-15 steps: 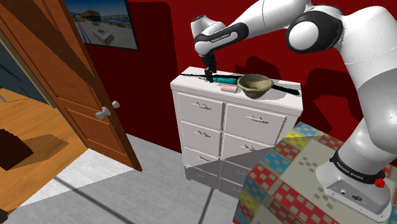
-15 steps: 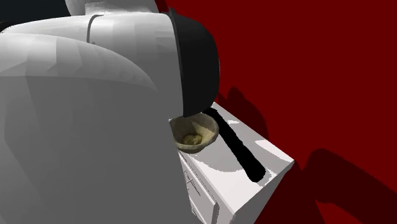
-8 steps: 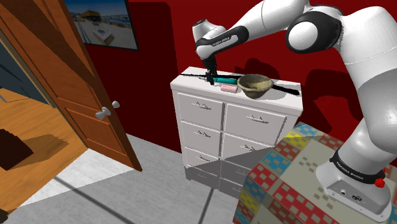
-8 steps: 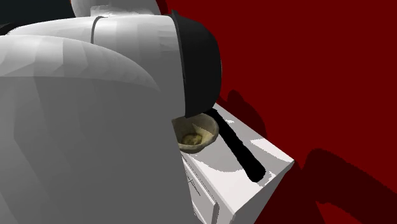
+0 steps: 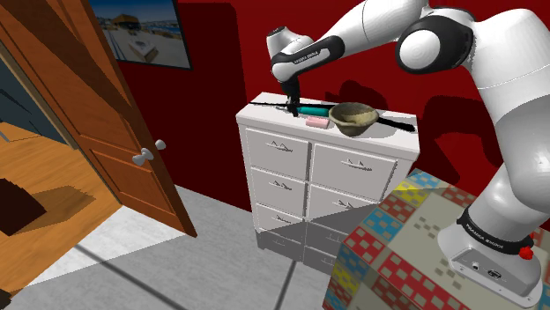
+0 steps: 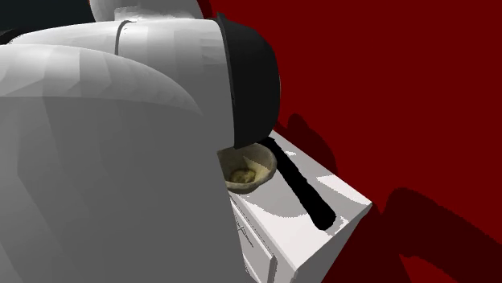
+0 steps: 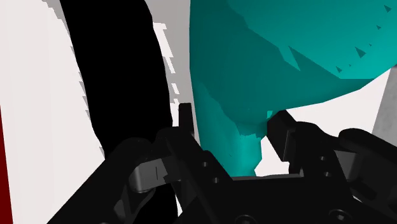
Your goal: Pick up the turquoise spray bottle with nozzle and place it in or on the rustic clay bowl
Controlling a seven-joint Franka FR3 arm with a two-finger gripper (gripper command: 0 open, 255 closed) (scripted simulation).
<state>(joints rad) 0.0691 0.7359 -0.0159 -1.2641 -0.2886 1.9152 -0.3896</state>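
The spray bottle [image 5: 311,111] is blue-green and lies on its side on the white surface [image 5: 263,111], the top of a chest of drawers. The black hand [image 5: 291,107] points straight down onto one end of it.

In the wrist view, the thin part of the bottle sits right between the two fingers [image 7: 286,130]. Both fingers look pressed against it, so I think the hand has closed on the bottle. The bottle has not left the surface yet.

What matters next is which way to go. In the shoulder view, the bottle's long body points away from the hand toward 3 o'clock. The brown bowl [image 5: 353,117] stands that same way, at about 3 o'clock from the hand, just past the far end of the bottle. A small pink thing [image 5: 315,123] lies just beside the bottle, at about 5 o'clock from the hand.

The hand holds the bottle by one end, so the long end may droop when it goes up. I think a lift straight up, then a short trip toward 3 o'clock, would bring it over the bowl.
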